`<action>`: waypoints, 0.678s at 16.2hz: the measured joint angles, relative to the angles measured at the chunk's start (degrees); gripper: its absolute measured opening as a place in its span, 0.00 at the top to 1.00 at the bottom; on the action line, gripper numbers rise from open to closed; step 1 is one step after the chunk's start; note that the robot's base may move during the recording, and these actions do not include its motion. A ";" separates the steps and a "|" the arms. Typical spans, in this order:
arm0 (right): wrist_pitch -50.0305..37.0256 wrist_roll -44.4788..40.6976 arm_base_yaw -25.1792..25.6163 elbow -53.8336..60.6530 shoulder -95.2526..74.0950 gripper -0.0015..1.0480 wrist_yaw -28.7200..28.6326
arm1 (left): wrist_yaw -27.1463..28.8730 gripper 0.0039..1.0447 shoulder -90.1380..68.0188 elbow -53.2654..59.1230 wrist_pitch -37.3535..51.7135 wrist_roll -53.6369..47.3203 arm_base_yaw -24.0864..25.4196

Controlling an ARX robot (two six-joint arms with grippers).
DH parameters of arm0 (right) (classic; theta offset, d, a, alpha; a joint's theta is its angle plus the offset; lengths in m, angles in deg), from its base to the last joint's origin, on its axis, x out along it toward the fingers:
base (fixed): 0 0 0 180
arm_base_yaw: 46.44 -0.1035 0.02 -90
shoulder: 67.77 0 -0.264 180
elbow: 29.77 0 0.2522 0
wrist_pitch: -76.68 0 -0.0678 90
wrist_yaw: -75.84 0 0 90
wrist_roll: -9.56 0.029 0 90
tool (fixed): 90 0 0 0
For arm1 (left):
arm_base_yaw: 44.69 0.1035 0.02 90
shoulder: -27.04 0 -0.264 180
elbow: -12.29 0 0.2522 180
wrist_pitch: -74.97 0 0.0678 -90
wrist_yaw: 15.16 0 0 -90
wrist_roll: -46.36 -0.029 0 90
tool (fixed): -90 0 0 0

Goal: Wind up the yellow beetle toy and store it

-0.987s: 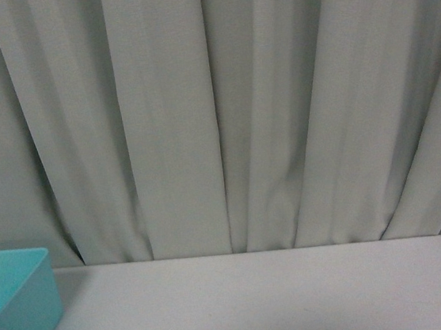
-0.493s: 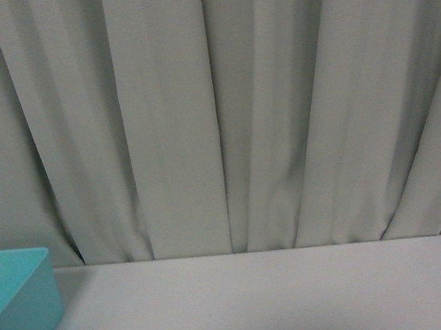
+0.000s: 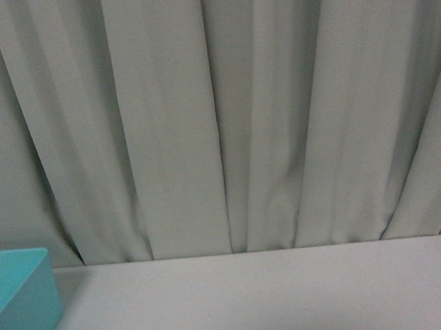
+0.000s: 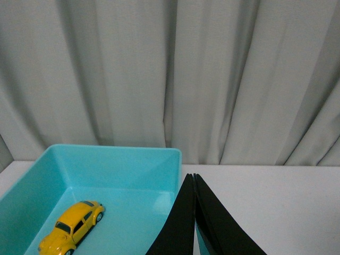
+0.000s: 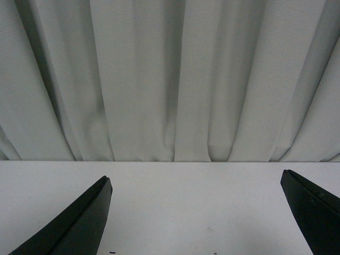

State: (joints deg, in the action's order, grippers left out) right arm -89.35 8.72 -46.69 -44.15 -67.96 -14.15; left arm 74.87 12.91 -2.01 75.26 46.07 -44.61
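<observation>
we've got the yellow beetle toy [image 4: 71, 232] sitting in the teal bin [image 4: 119, 164], our left fingers [image 4: 193, 180] pressed together empty, right fingers [image 5: 101, 199] spread wide over the counter [image 5: 186, 202]

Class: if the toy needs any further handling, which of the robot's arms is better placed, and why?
Probably left: its shut end effector is beside the turquoise bin holding the yellow beetle toy. The right end effector, open, faces bare table.
</observation>
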 joint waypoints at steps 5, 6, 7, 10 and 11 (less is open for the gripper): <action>0.02 0.00 0.00 0.00 -0.02 0.06 0.00 | 0.02 0.99 7.06 -0.13 -8.63 0.00 0.00; 0.00 0.00 0.00 0.00 -0.02 0.06 0.02 | -0.02 0.99 12.87 -0.04 -14.62 0.02 0.00; 0.00 0.02 0.00 0.00 -0.02 0.06 0.00 | -0.02 0.99 13.99 -0.26 -13.27 0.00 -0.02; 0.02 0.00 0.00 0.00 -0.02 0.06 0.00 | -0.02 0.98 13.94 -0.02 -14.27 0.11 -0.04; 0.00 0.00 0.00 0.00 -0.02 0.06 0.00 | 0.00 0.87 13.94 -0.02 -14.27 0.09 -0.04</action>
State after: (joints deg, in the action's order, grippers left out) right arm -89.35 8.72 -46.69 -44.15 -67.98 -14.15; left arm 74.87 26.85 -2.03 60.98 46.16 -44.66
